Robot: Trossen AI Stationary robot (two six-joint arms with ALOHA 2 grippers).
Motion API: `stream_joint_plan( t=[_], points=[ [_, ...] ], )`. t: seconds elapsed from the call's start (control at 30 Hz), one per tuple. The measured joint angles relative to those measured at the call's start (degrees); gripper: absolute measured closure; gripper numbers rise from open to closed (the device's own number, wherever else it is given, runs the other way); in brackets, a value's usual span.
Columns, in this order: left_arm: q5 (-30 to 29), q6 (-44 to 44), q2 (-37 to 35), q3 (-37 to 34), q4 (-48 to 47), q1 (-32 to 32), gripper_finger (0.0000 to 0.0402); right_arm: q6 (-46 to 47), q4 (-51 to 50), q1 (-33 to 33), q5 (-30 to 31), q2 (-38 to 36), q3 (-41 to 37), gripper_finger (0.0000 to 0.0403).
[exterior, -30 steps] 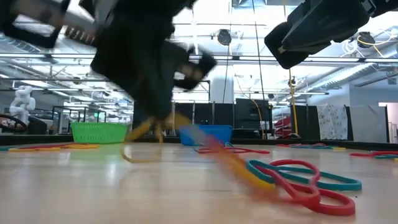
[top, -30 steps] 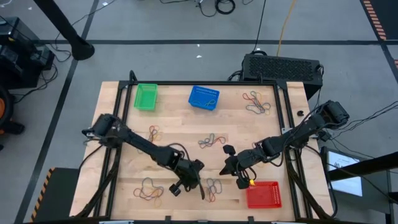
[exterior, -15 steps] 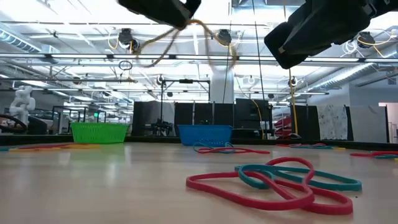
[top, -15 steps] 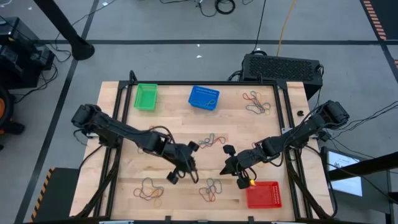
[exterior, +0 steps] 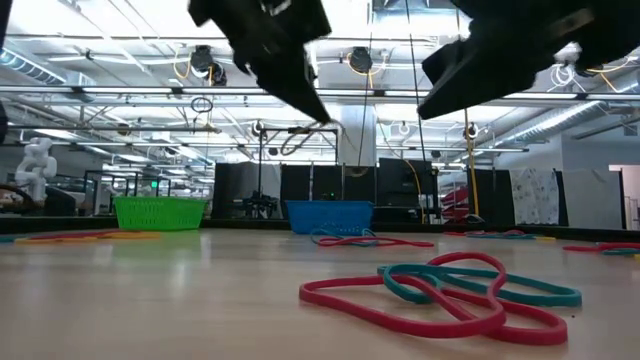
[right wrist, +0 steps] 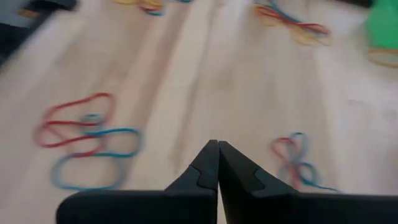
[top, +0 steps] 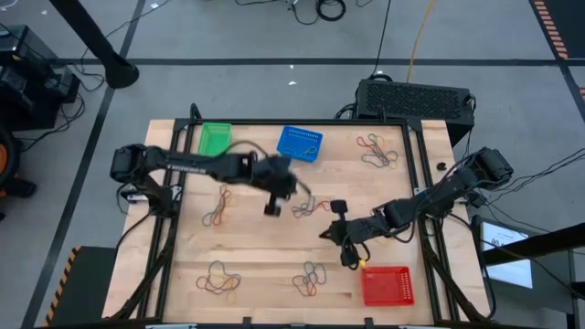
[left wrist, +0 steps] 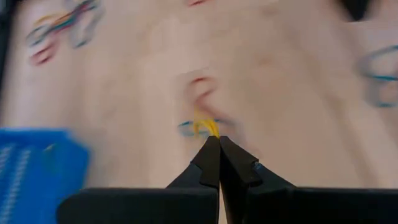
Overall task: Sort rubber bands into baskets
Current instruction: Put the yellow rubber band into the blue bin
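My left gripper (top: 302, 189) hangs above the table's middle, just short of the blue basket (top: 300, 143), and is shut on a yellow-tan rubber band (left wrist: 204, 126). The low view shows that band (exterior: 305, 138) dangling under the left gripper (exterior: 322, 118). My right gripper (top: 324, 233) hovers shut and holds nothing, up-table from the red basket (top: 387, 285). A green basket (top: 215, 142) stands at the far left. Loose rubber bands (top: 311, 208) lie in clusters on the wood. My left gripper pinches the yellow-tan band by a short stretch of its loop (left wrist: 208, 129) between its two fingertips. The fingers slant downward from the table's left. The rest of the loop hangs slack below them, clear of the table.
More band clusters lie at the far right (top: 377, 151), left of centre (top: 219, 201), near left (top: 219, 279) and near centre (top: 311, 277). A black vented box (top: 416, 99) stands beyond the far edge. Red and teal bands (exterior: 450, 290) lie close in the low view.
My left gripper has risen from the near part of the table and swung toward the far edge, up to the blue basket, staying shut. The yellow-tan band went with it, lifted off the wood and now hanging clear.
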Motion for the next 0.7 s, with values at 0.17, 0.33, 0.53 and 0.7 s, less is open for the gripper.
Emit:
stream_joint_plan(
  t=[0.17, 0.33, 0.53, 0.7],
  points=[
    [1.30, 2.37, 0.02, 0.00, 1.77, 9.06, 0.0401, -2.66, 0.02, -4.42, 0.27, 0.00, 0.00, 0.0403],
    [4.95, 3.77, 0.09, 0.00, 7.64, 17.13, 0.0401, -8.00, -0.11, -11.85, -0.15, 0.00, 0.00, 0.0403],
    [8.46, -0.25, 3.01, 0.06, 16.59, 23.80, 0.0401, -16.95, 0.16, -24.15, -11.77, 0.00, 0.00, 0.0403],
    [11.65, -2.70, 8.06, 0.04, 19.48, 26.26, 0.0401, -21.77, 0.26, -34.66, -18.42, -0.03, 0.00, 0.0403]
  ],
)
